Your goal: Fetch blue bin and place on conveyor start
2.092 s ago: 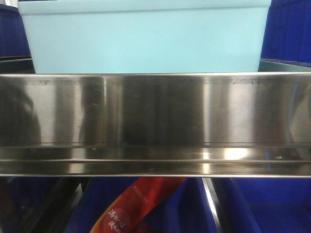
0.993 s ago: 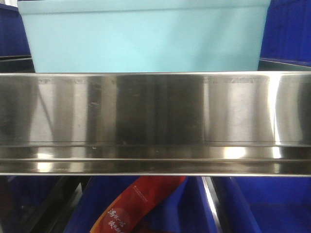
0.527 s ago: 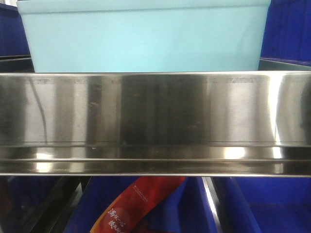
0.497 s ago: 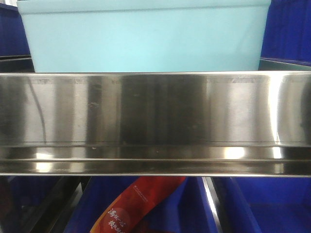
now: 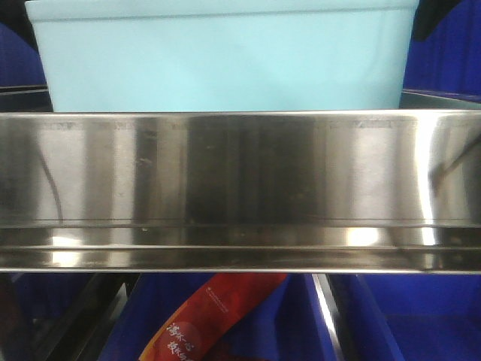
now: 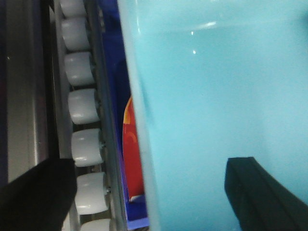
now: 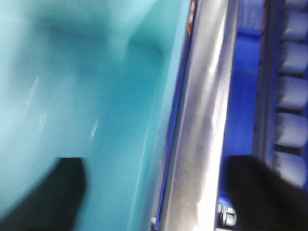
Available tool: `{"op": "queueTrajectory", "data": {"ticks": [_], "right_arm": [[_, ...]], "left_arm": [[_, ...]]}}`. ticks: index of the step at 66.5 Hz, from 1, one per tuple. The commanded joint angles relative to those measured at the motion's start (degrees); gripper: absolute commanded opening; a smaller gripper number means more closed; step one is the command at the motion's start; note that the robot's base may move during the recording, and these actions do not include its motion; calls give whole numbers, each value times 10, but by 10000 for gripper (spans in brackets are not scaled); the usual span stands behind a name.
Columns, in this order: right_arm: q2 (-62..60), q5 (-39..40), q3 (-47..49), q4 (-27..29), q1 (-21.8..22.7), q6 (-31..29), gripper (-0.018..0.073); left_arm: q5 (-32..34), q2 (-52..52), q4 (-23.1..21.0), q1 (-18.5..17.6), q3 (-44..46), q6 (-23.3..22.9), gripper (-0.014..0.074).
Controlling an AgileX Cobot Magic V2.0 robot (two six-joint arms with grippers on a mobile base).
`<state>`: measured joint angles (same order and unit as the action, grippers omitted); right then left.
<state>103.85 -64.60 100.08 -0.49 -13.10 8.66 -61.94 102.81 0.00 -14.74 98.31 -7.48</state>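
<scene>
Behind shelf rail (image 5: 240, 188), blue bin (image 5: 225, 64) broadside

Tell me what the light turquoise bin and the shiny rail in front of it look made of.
The blue bin looks like moulded plastic: smooth, evenly coloured walls with a soft sheen. The rail looks like polished steel, probably stainless: silvery, with streaky mirror-like reflections and bright glints.
</scene>
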Motion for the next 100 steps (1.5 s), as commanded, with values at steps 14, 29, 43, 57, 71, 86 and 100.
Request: {"op": "queueTrajectory", "data": {"ticks": [14, 29, 43, 57, 71, 86, 100], "right_arm": [[3, 6, 5, -2, -1, 1, -158], [1, -1, 5, -3, -1, 1, -153], [-44, -11, 5, -10, -1, 1, -153], [-121, -13, 5, -10, -1, 1, -153], [-207, -29, 5, -10, -1, 1, -153], [-247, -54, 5, -10, -1, 1, -153], [-249, -54, 5, -10, -1, 1, -153]], "left_arm": [[-4, -2, 0, 2, 7, -2, -53], [-7, -3, 0, 2, 7, -2, -111], [-20, -41, -18, 2, 7, -2, -111], [-21, -120, -28, -10, 7, -2, -111], [-22, -196, -28, -32, 7, -2, -111], [-21, -245, -28, -37, 7, -2, -111], [-17, -249, -28, -37, 7, -2, -111]]}}
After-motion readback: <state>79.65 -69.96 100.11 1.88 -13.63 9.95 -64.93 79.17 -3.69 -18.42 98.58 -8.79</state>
